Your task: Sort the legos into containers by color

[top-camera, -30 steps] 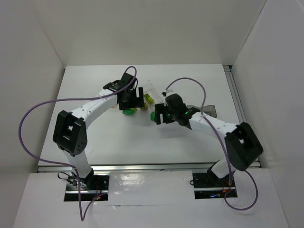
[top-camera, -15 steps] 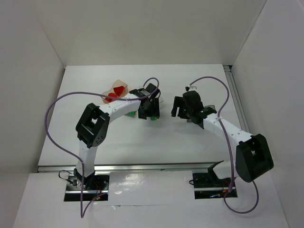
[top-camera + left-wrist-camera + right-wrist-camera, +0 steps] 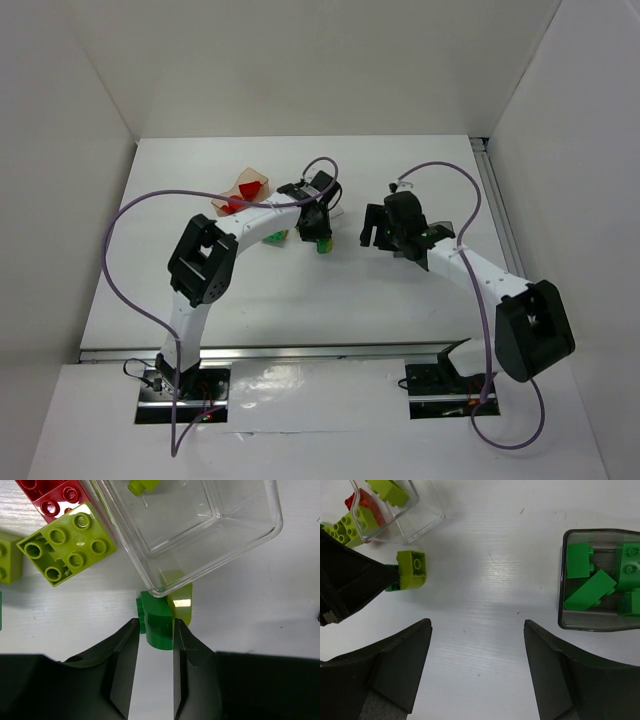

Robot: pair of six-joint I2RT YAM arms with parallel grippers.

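Note:
In the left wrist view my left gripper (image 3: pixel 154 626) is shut on a dark green lego (image 3: pixel 159 625), both fingertips against its sides. A yellow-green lego (image 3: pixel 180 605) sits stuck to it, touching the corner of the colourless clear container (image 3: pixel 240 540). From above, that gripper (image 3: pixel 318 232) stands mid-table. My right gripper (image 3: pixel 477 625) hangs open over bare table, nothing between its fingers. To its right the smoky grey container (image 3: pixel 561 580) holds several dark green legos (image 3: pixel 590 592). The orange-tinted container (image 3: pixel 245 190) holds red legos.
Loose beside the clear container lie a flat yellow-green lego (image 3: pixel 67 542), a red lego (image 3: pixel 52 497) and another yellow-green one (image 3: pixel 7 557). One yellow-green lego (image 3: pixel 142 485) lies inside the clear container. White walls enclose the table on three sides.
My left arm has swung right and its jaws have narrowed onto the dark green lego. The right arm has drawn back to the right, its jaws unchanged.

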